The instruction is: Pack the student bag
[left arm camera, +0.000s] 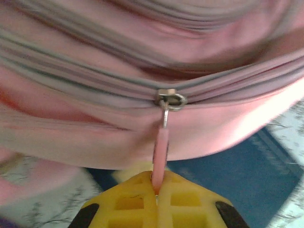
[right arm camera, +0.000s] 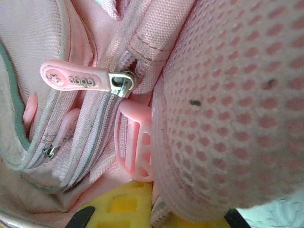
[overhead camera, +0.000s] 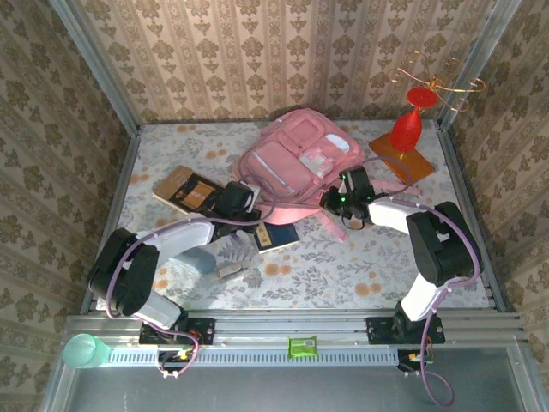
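**Student bag and both arms, seen from above and from each wrist.** The student bag [overhead camera: 296, 163] lies toward the far middle of the desk [overhead camera: 343, 266], pockets facing up, with its white patch [overhead camera: 339, 144] at its right side.

The left tool [overhead camera: 247, 201] meets the bag's near-left edge. In the left wrist view, the tool [left arm camera: 156, 190] has its yellow fingers [left arm camera: 128, 204] pinched together on a pink zipper pull [left arm camera: 160, 147], which hangs from a metal slider [left arm camera: 170, 99].

The right tool [overhead camera: 337, 200] sits at the bag's near-right edge. In the right wrist view, the tool [right arm camera: 154, 213] is drawn narrow, and the edge of the mesh padding [right arm camera: 228, 95] is caught between its fingers [right arm camera: 121, 204]. A second zipper pull [right arm camera: 76, 78] and a pink plastic buckle [right arm camera: 135, 147] lie just beside the padding (the lettering on this pull reads "GOOD").

A dark blue book [overhead camera: 279, 236] lies just beside the bag's near edge and also shows under the bag from the left wrist [left arm camera: 237, 166]. A brown notebook [overhead camera: 184, 189] lies to the bag's left. A red stand [overhead camera: 407, 127] on a wooden board [overhead camera: 403, 161] is at the far right. A teal cup [overhead camera: 81, 350] rests at the near-left rail.
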Robot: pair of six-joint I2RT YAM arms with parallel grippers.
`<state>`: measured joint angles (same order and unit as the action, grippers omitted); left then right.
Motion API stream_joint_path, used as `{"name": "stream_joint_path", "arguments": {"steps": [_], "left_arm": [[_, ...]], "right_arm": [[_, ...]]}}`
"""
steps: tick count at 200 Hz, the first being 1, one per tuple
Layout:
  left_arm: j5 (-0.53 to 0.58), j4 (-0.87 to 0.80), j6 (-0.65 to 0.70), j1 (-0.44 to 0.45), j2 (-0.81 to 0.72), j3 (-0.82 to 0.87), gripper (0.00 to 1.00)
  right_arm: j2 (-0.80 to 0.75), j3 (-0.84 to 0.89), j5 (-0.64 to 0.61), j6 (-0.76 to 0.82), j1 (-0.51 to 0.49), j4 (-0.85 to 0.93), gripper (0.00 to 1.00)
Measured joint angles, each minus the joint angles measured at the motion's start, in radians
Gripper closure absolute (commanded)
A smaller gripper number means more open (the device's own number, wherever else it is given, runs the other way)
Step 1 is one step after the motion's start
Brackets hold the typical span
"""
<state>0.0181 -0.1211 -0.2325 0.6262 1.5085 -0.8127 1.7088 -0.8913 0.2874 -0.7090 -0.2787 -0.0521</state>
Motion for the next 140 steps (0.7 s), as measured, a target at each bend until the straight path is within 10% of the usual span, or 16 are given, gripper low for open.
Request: {"name": "stream_joint_path", "arguments": {"steps": [40,98,140], "left_arm": [[0.005,-0.019,0.025,-0.008,0.0,-0.003,1.0],[-0.1,-0.002,-0.012,0.069,0.0,-0.007,1.0],[-0.129,-0.007,-0.029,0.126,0.0,-0.033,1.0]], "right_arm": [[0.04,-0.162,0.042,0.176,0.057,0.211,0.83],[-0.023,-0.132,0.013,0.181,0.104,0.247,0.14],[-0.174,0.099,0.02,-0.016,-0.041,0.096,0.05]]}}
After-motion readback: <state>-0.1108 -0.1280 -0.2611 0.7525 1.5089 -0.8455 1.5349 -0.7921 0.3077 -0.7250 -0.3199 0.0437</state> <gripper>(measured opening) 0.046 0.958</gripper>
